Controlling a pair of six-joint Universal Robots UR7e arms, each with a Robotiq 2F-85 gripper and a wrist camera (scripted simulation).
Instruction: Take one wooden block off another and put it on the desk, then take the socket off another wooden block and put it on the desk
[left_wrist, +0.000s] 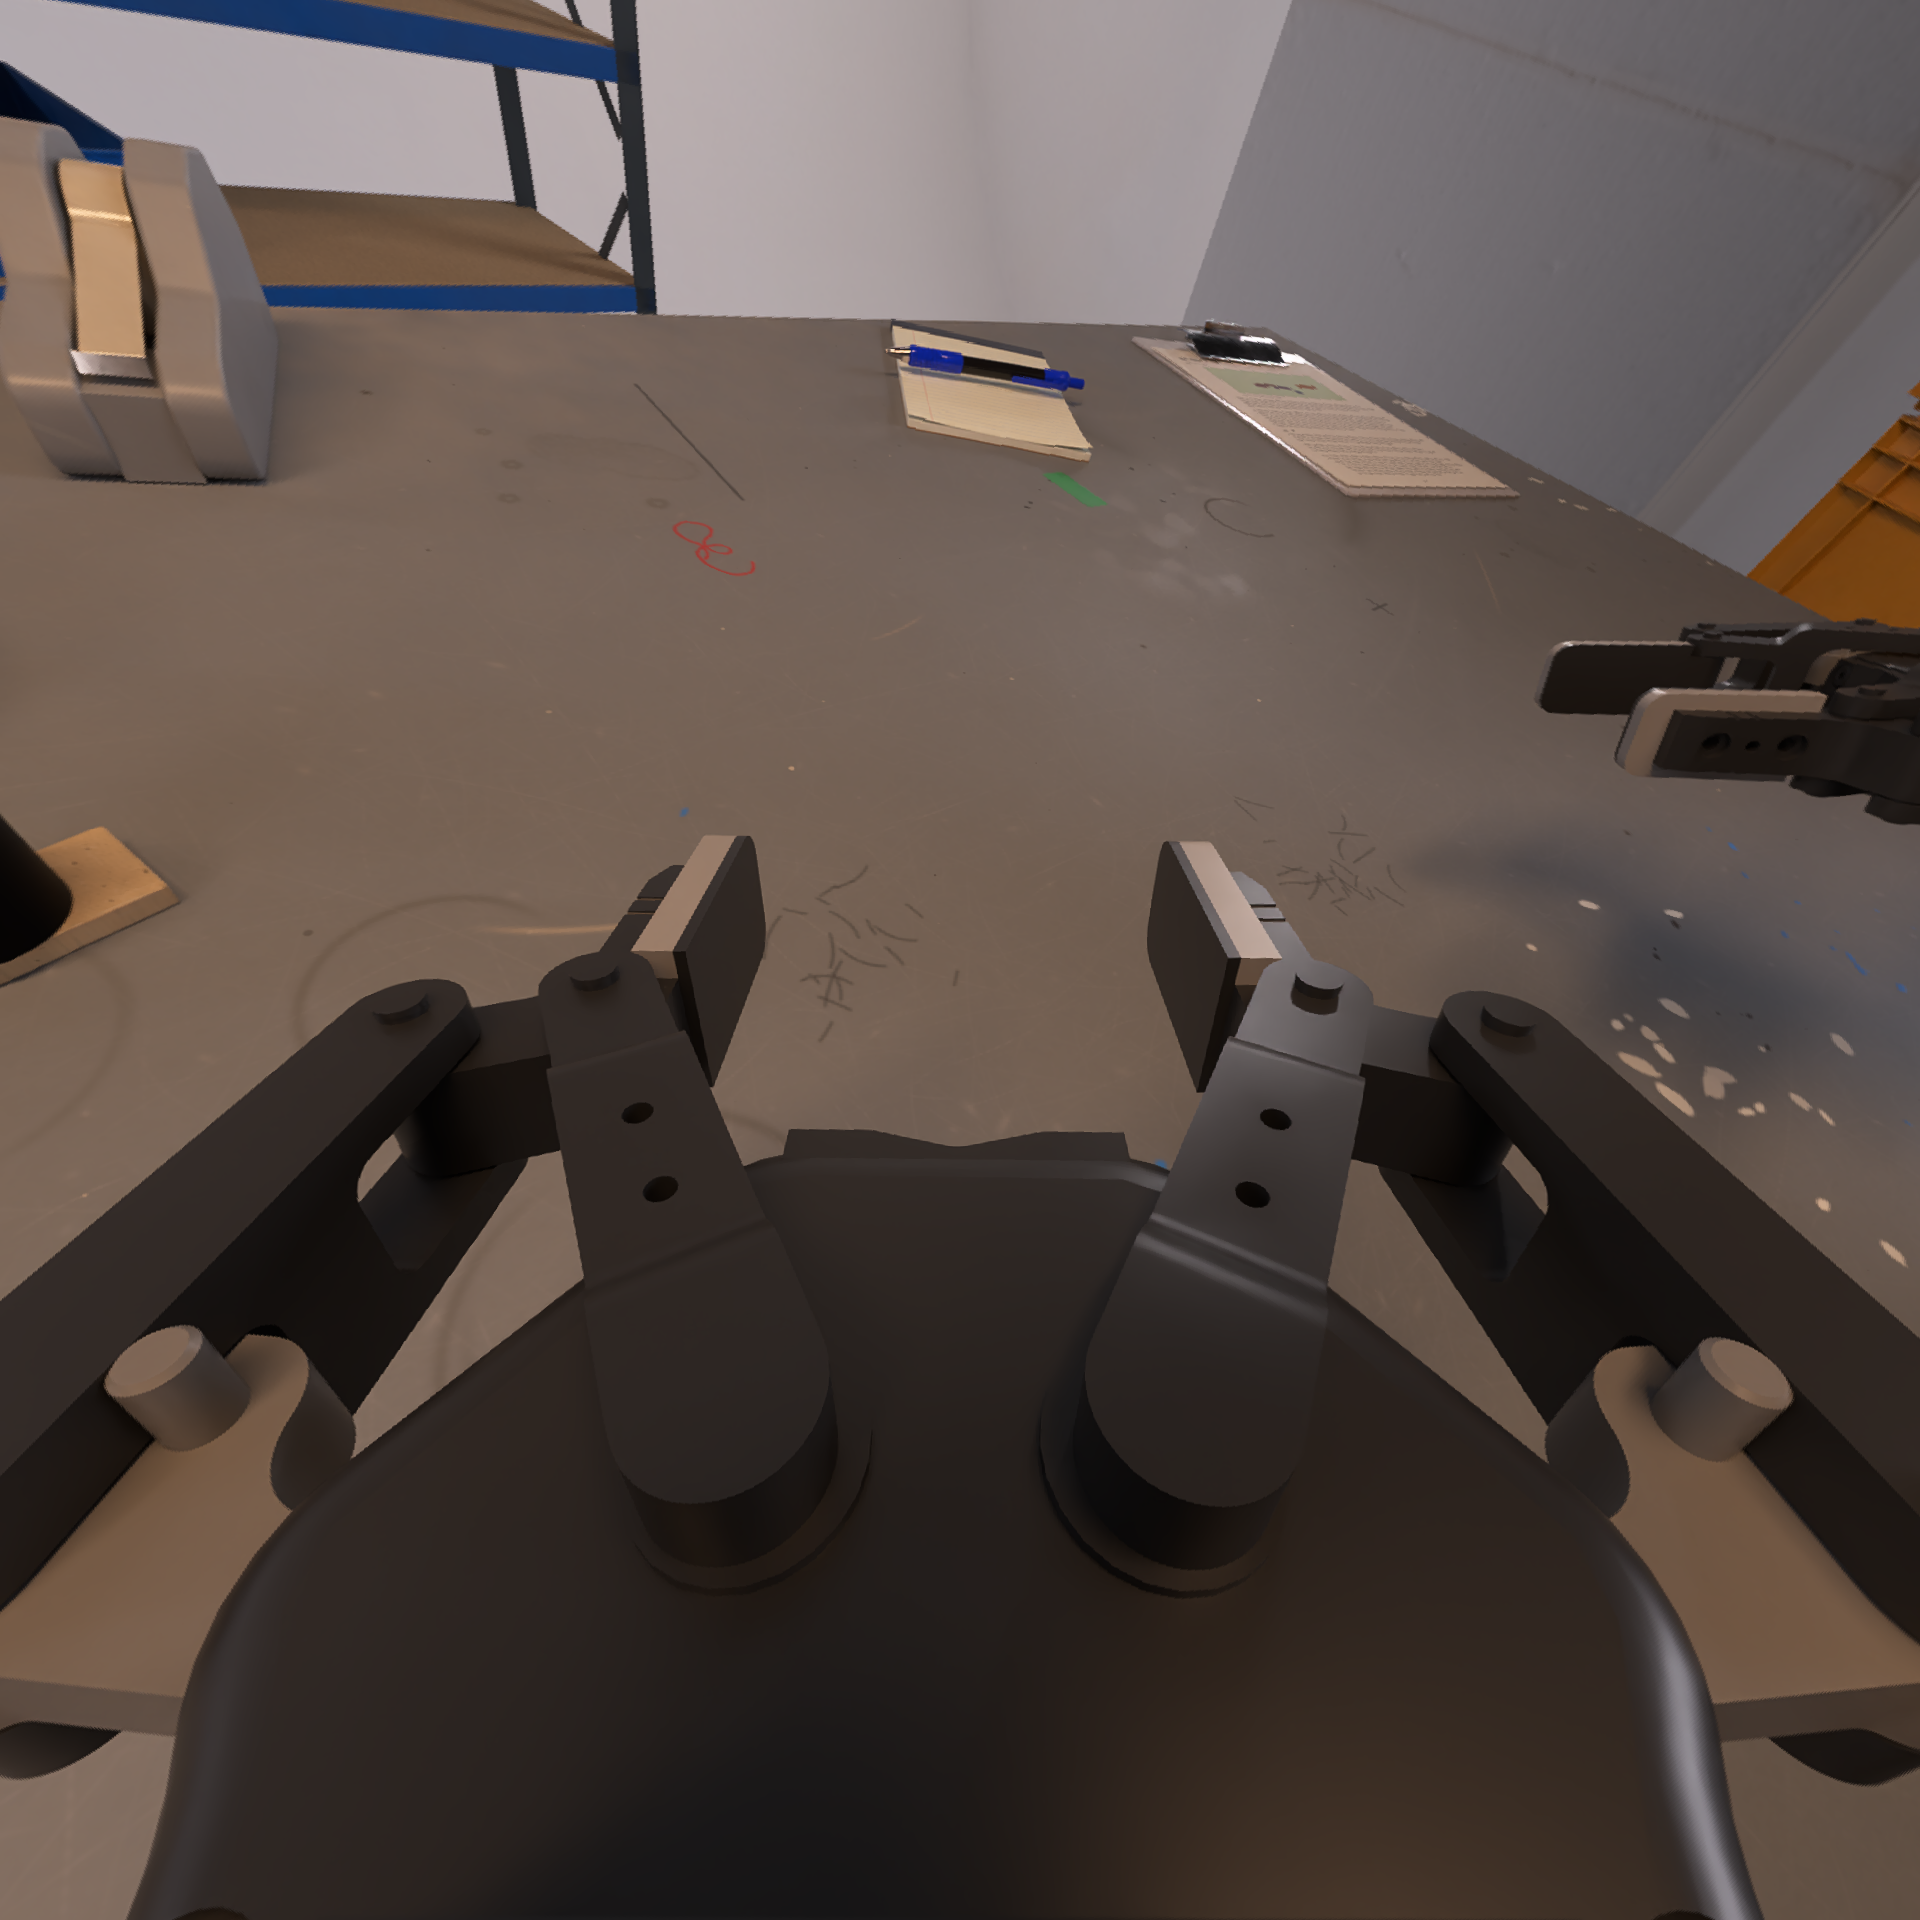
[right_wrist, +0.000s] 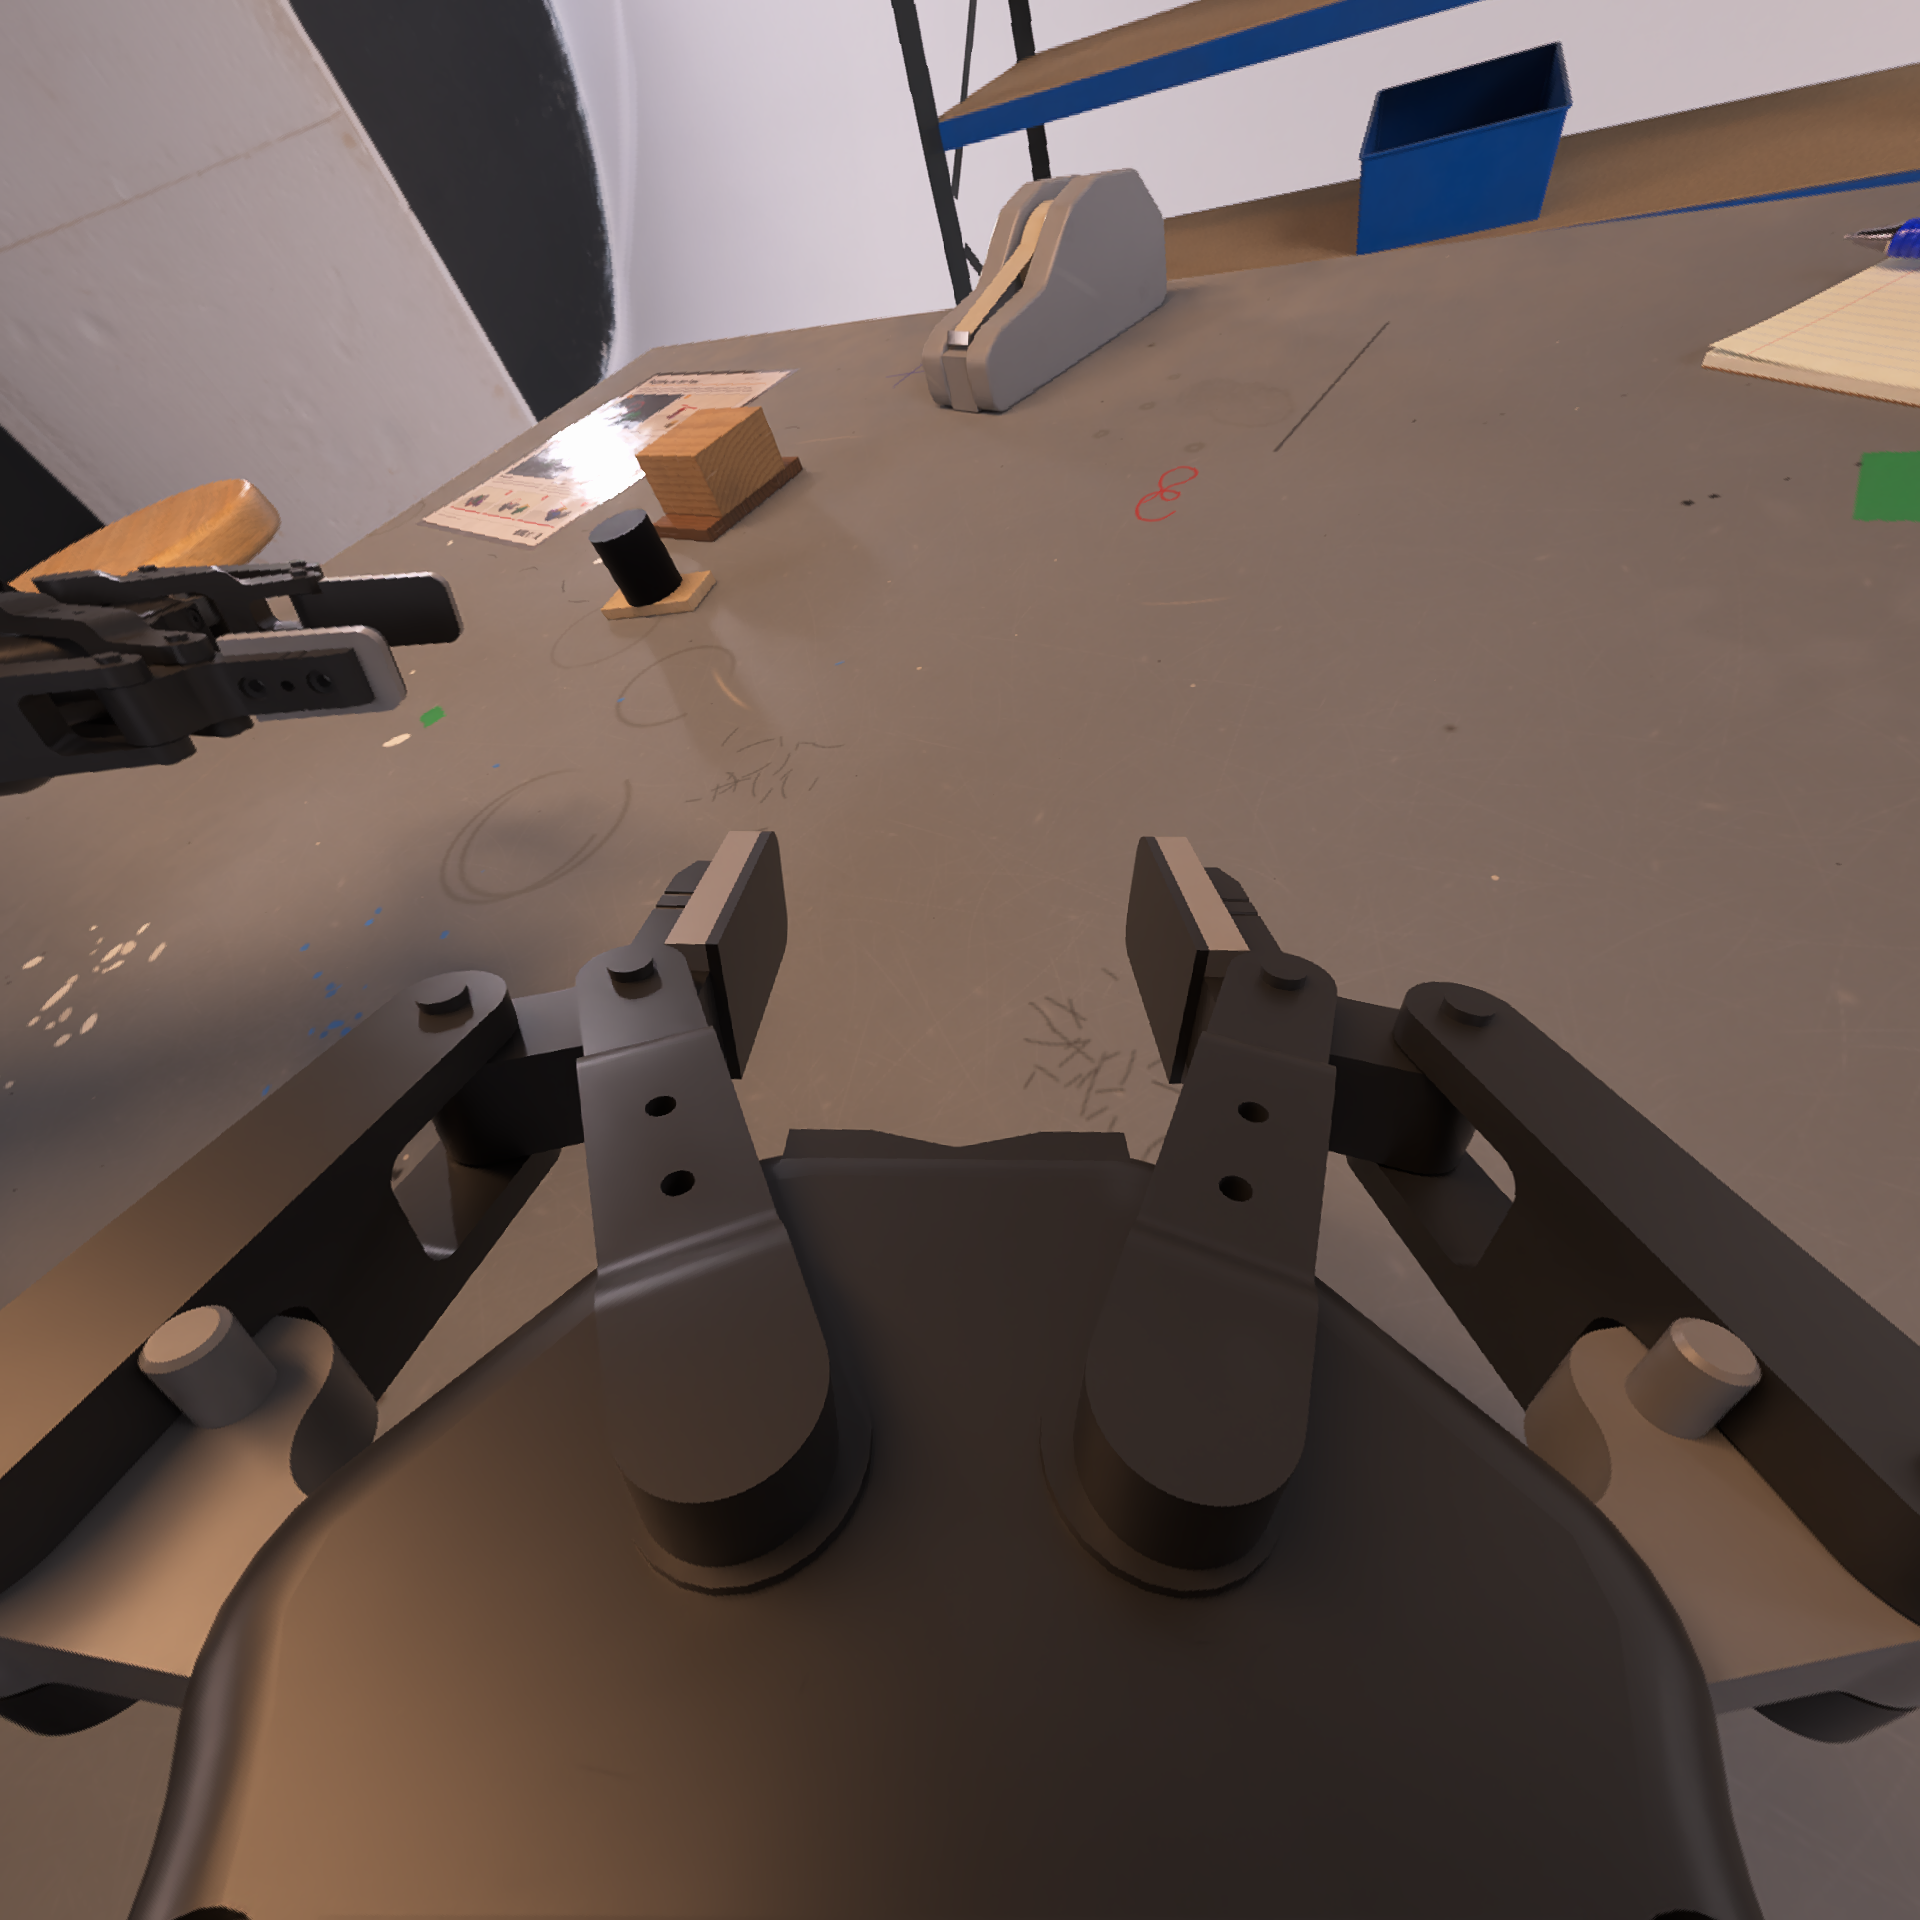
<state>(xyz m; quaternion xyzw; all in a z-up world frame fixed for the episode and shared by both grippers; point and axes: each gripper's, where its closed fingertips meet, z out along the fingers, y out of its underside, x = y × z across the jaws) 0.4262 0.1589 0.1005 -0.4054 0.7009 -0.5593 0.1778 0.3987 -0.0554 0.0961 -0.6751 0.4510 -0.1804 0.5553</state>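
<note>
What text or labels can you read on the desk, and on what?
Clipboard sheet: printed lines, too small to read.
Printed leaflet: small print, washed out by glare, unreadable.
Desk: red looped scribble, no legible word.
Yellow legal pad: ruled lines, no writing visible.
Socket, tape dispenser: no labels visible.

Black socket (right_wrist: 636, 558) upright on block (right_wrist: 662, 600)

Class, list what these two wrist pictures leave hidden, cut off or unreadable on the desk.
- Left wrist view: the black socket and its pale wooden block are cut by the left edge; the stacked blocks are out of frame.
- Right wrist view: the dark base block is mostly covered by the light block on top.
- Both views: each claw's own body hides the desk beneath it.
</note>
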